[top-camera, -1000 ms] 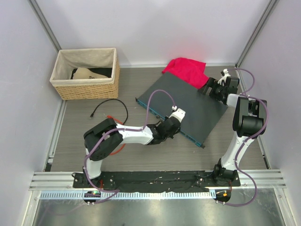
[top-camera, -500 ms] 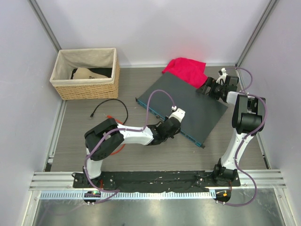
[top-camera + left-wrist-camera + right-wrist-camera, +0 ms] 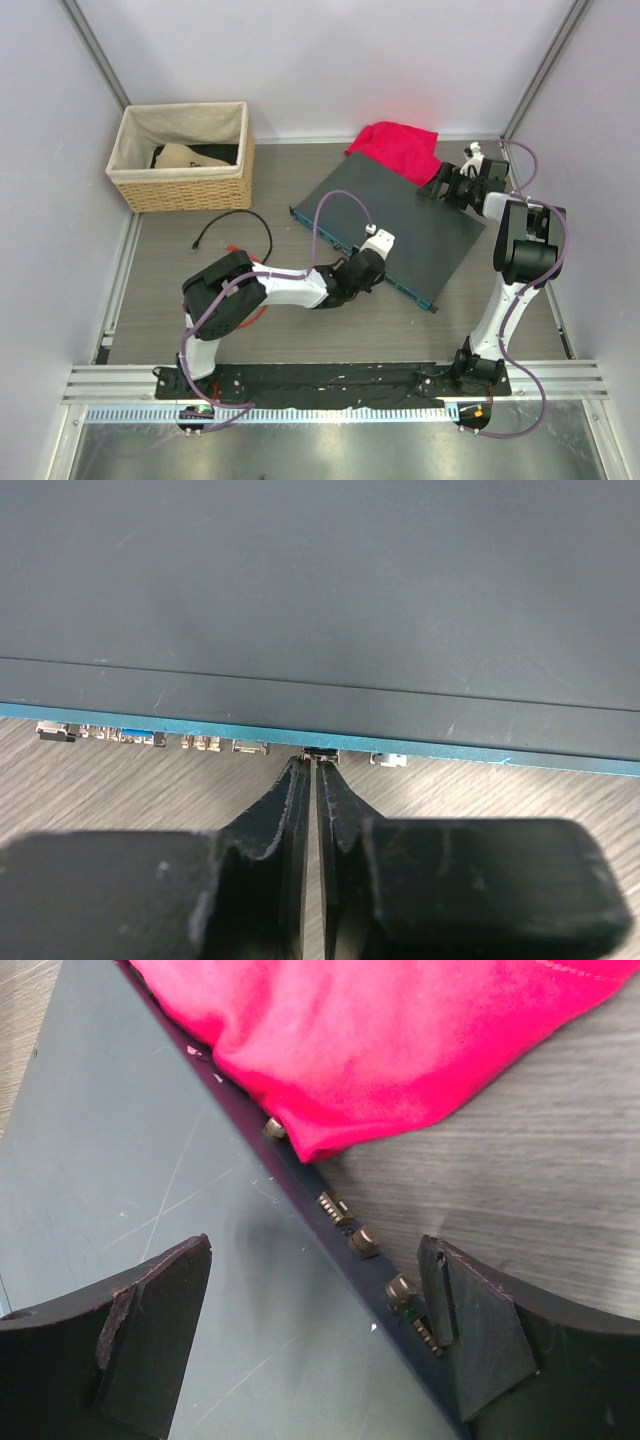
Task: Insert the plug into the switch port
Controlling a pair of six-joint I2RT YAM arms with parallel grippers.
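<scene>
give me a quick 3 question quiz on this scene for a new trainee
1. True or false: the right gripper hangs open over the switch's rear edge.
2. What lies over part of that rear edge? A) red cloth B) blue towel C) cardboard box
3. Fill in: the left gripper, nearly shut, points at the switch's ___-coloured front face.
Key: 1 true; 2 A; 3 teal.
</scene>
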